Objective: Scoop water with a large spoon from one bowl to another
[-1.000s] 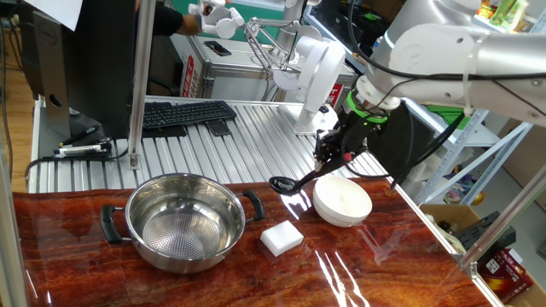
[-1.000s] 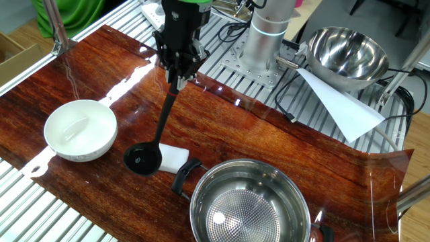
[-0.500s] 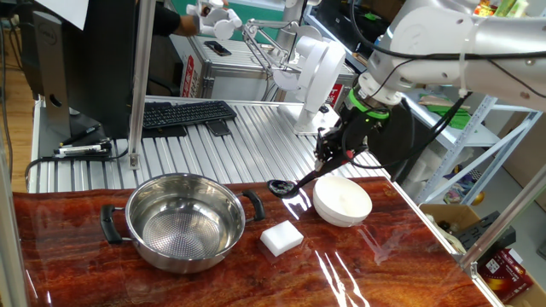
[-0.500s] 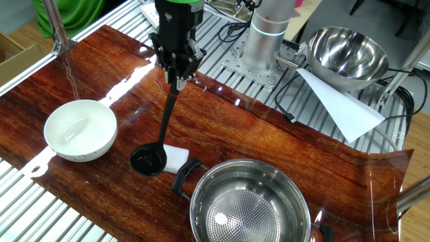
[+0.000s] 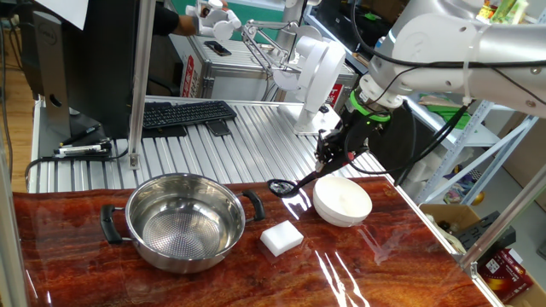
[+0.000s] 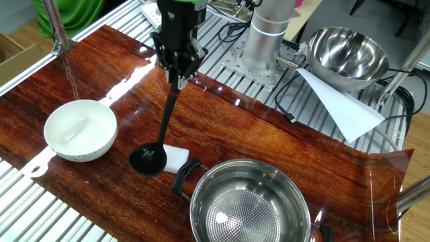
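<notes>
My gripper [image 6: 177, 75] is shut on the top of the handle of the black ladle [image 6: 149, 160]; it also shows in one fixed view [image 5: 334, 154]. The ladle hangs tilted, its cup [image 5: 280, 186] low over the wooden table between the two vessels. The steel pot with black side handles [image 5: 185, 221] stands to one side; it also shows in the other fixed view [image 6: 249, 204]. The white bowl [image 5: 342, 201] stands on the other side, and shows in the other fixed view too [image 6: 80, 130]. I cannot tell whether the cup holds water.
A white rectangular block [image 5: 281, 238] lies between pot and bowl, next to the ladle cup [image 6: 176, 156]. A second steel bowl [image 6: 347, 56] and a white paper sheet [image 6: 339, 108] sit on the metal frame behind. A keyboard [image 5: 184, 113] lies at the back.
The ladle cup has shifted slightly, first a little toward the pot and then back a touch. The gripper has barely moved and keeps hold of the handle.
</notes>
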